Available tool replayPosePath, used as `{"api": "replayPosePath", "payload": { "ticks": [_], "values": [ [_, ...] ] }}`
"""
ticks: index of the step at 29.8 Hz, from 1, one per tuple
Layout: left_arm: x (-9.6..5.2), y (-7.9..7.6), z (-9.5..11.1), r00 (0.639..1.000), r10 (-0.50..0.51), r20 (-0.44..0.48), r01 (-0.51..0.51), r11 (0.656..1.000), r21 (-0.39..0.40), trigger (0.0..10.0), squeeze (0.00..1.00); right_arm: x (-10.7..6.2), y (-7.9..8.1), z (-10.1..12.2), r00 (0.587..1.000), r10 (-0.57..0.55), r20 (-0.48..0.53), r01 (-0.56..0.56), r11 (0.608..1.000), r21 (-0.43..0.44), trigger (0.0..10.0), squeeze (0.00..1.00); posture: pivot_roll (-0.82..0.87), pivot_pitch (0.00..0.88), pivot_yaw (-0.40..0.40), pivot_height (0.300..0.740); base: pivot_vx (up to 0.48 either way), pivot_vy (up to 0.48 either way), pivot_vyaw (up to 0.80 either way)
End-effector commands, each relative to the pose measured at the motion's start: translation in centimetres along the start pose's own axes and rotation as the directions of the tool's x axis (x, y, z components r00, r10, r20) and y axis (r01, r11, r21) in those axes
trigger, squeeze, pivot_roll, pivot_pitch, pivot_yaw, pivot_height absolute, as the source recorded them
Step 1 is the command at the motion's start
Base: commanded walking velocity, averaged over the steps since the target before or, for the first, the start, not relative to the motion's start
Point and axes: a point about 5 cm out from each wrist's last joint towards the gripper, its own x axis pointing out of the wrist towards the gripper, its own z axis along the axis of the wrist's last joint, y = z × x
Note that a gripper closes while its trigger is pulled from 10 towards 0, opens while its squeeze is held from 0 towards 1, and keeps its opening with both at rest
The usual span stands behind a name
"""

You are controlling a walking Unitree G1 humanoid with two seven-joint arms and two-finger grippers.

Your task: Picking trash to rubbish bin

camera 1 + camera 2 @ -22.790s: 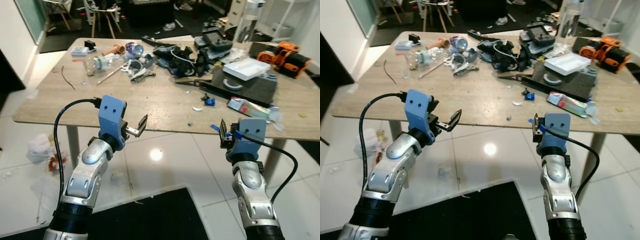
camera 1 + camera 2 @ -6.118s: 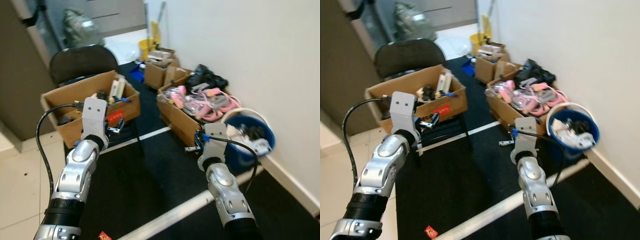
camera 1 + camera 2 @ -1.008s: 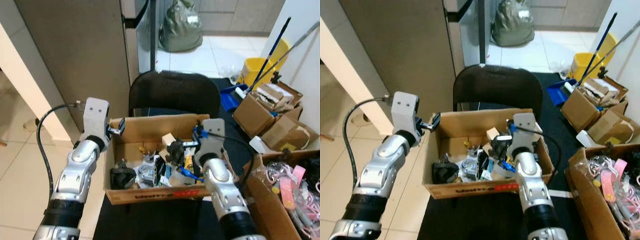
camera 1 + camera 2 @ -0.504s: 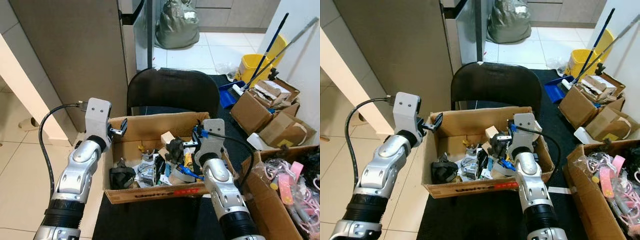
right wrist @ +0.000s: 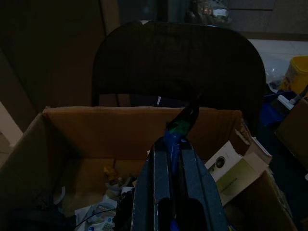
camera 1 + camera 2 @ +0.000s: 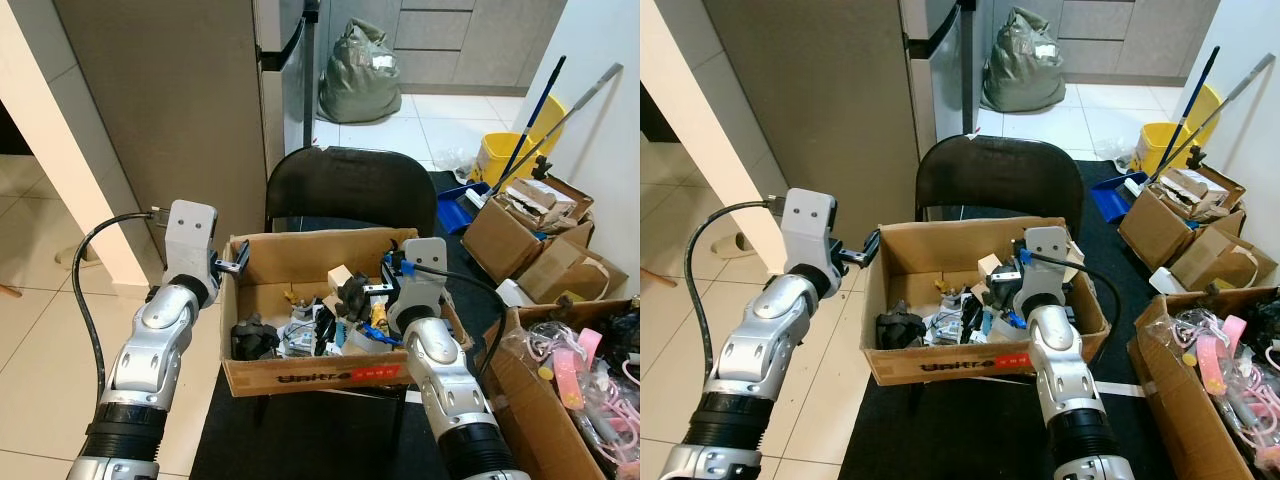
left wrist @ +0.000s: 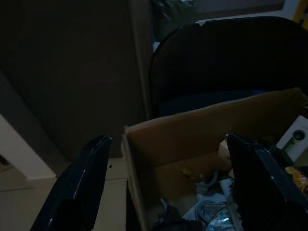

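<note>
Right claw (image 6: 385, 288) hangs over the open cardboard box (image 6: 300, 375) on the seat of the black chair (image 6: 345, 190), clenched on a small blue scrap of trash (image 6: 388, 262) at its tips. From the head views the left claw (image 6: 238, 262) sits just outside the box's left wall, its fingers spread apart and holding nothing. The box is full of jumbled odds and ends, a black lump (image 6: 250, 340) at its left end. Behind the chair stands a tall grey cabinet (image 6: 170, 110), with a grey-green sack (image 6: 358, 70) on the tiled floor beyond it. To the right are a yellow bucket (image 6: 508, 158) with mop handles and more cardboard boxes (image 6: 525, 235).

Left wrist view, quite dim: the two black fingers (image 7: 82, 185) stand wide apart, the box's corner between them.

Right wrist view, also dark: the fingers (image 5: 161, 185) are pressed together on the blue-and-green scrap, above the box's inside with the chair back behind.
</note>
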Motion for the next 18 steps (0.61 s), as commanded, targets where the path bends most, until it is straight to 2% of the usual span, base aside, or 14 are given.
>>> {"api": "replayPosePath", "payload": {
  "ticks": [1,4,6,9,12,14,18],
  "values": [
    [0.1,0.3,0.1,1.0,0.022,-0.014,-0.021,1.0,0.008,10.0,0.0,-0.2,0.0,-0.5,1.0,0.001,-0.017,-0.001,1.0,0.012,10.0,0.0,0.04,0.093,0.038,0.74,0.0,0.0,0.0],
    [0.1,0.5,-0.1,0.999,0.039,-0.02,-0.038,0.999,0.014,10.0,0.0,-0.1,0.1,-0.5,1.0,0.002,-0.02,-0.002,1.0,0.012,10.0,0.0,0.04,0.094,0.038,0.74,0.0,0.0,0.0],
    [0.2,1.1,-0.4,0.991,0.123,-0.052,-0.124,0.992,-0.018,10.0,0.0,-0.1,0.2,-0.8,0.999,0.005,-0.049,-0.004,1.0,0.009,10.0,0.0,0.04,0.095,0.037,0.74,0.0,0.0,0.0],
    [0.2,1.3,-0.7,0.985,0.153,-0.075,-0.155,0.988,-0.018,10.0,0.0,-0.2,0.0,-1.4,0.996,-0.015,-0.09,0.017,1.0,0.019,10.0,0.0,0.04,0.096,0.035,0.74,0.0,0.0,0.0],
    [0.2,1.4,-1.5,0.98,0.161,-0.117,-0.159,0.987,0.027,10.0,0.0,-0.3,-0.3,-2.4,0.989,-0.036,-0.145,0.042,0.998,0.039,10.0,0.0,0.04,0.098,0.035,0.74,0.0,0.0,0.0],
    [0.1,1.5,-1.9,0.978,0.163,-0.134,-0.16,0.987,0.029,10.0,0.0,-0.3,-0.4,-2.6,0.987,-0.042,-0.154,0.049,0.998,0.04,10.0,0.0,0.04,0.098,0.035,0.74,0.0,0.0,0.0],
    [-0.2,1.5,-2.8,0.975,0.162,-0.152,-0.159,0.987,0.03,10.0,0.0,-0.6,-0.9,-3.4,0.981,-0.062,-0.183,0.061,0.998,-0.008,10.0,0.0,0.04,0.103,0.034,0.74,0.0,0.0,0.0]
  ]
}}
